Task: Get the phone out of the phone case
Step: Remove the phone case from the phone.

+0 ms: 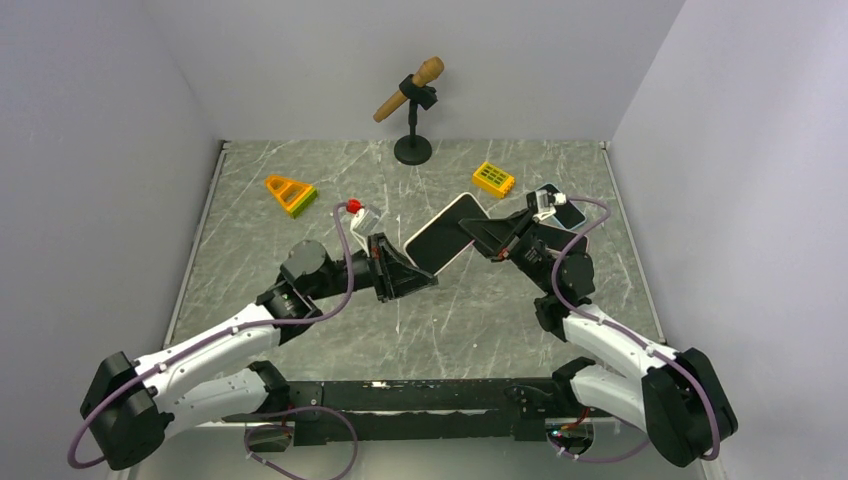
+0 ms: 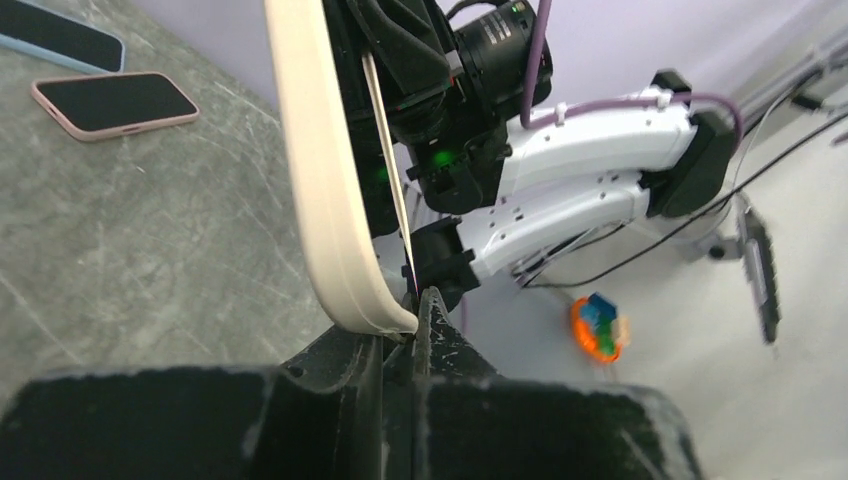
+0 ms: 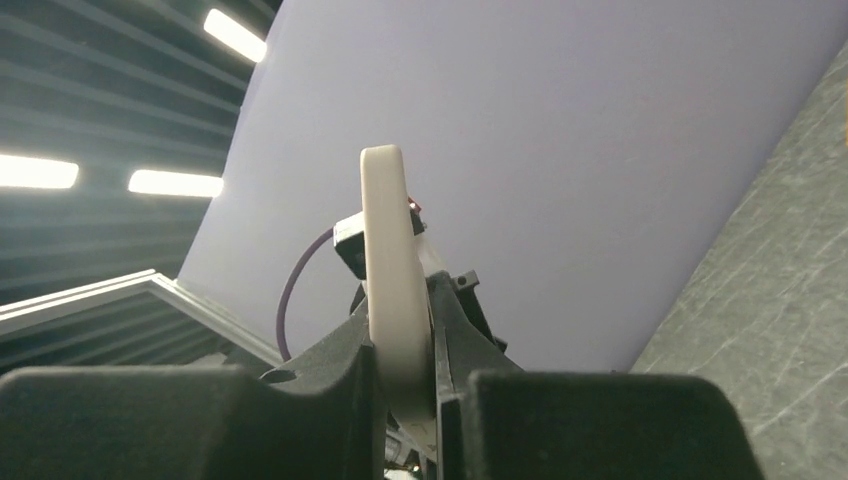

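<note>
A phone in a cream case (image 1: 443, 233) is held tilted above the table between both grippers. My left gripper (image 1: 418, 272) is shut on its lower left corner. In the left wrist view (image 2: 403, 325) the jaws pinch a thin edge (image 2: 392, 180), while the cream case's (image 2: 320, 170) rounded corner sits just outside the left finger, bowed away from that edge. My right gripper (image 1: 492, 240) is shut on the upper right end. In the right wrist view (image 3: 405, 345) its fingers clamp the cream case edge (image 3: 390, 250). The screen is hidden in both wrist views.
A toy microphone on a stand (image 1: 412, 92) is at the back. A yellow block (image 1: 493, 178) and an orange-green triangle toy (image 1: 290, 193) lie on the table. Two other phones lie at back right (image 1: 562, 208), pink (image 2: 115, 100) and blue (image 2: 60, 35).
</note>
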Controlling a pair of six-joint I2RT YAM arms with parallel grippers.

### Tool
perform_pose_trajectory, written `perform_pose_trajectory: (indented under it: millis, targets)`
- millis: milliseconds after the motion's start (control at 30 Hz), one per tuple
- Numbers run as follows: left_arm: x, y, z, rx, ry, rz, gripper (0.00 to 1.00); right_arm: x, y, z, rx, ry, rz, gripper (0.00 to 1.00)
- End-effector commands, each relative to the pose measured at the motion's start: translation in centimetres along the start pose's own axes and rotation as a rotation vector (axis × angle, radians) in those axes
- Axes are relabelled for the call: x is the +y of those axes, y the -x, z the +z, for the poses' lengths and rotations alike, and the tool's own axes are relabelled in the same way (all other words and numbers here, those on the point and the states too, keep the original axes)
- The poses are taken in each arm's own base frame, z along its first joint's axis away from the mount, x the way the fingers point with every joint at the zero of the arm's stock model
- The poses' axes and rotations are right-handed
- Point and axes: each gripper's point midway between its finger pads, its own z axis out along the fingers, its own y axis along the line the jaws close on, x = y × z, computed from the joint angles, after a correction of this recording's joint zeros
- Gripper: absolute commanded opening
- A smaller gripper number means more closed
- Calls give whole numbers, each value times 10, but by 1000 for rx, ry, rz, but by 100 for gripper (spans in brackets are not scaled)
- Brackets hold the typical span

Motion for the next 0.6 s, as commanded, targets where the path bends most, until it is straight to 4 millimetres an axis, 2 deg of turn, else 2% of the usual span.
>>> perform_pose_trajectory:
  millis: [0, 133, 467, 567]
  targets:
    - [29, 25, -13, 42, 27, 401, 0, 41, -15, 2, 119, 110, 181, 0]
    - [41, 28, -19, 113, -10, 490, 0, 53, -22, -1, 170, 170, 255, 0]
    - [42, 29, -18, 165, -40, 564, 0, 56, -25, 2, 207, 253, 404, 0]
    - [50, 27, -19, 226, -23, 607, 0, 51, -30, 5, 220, 243, 421, 0]
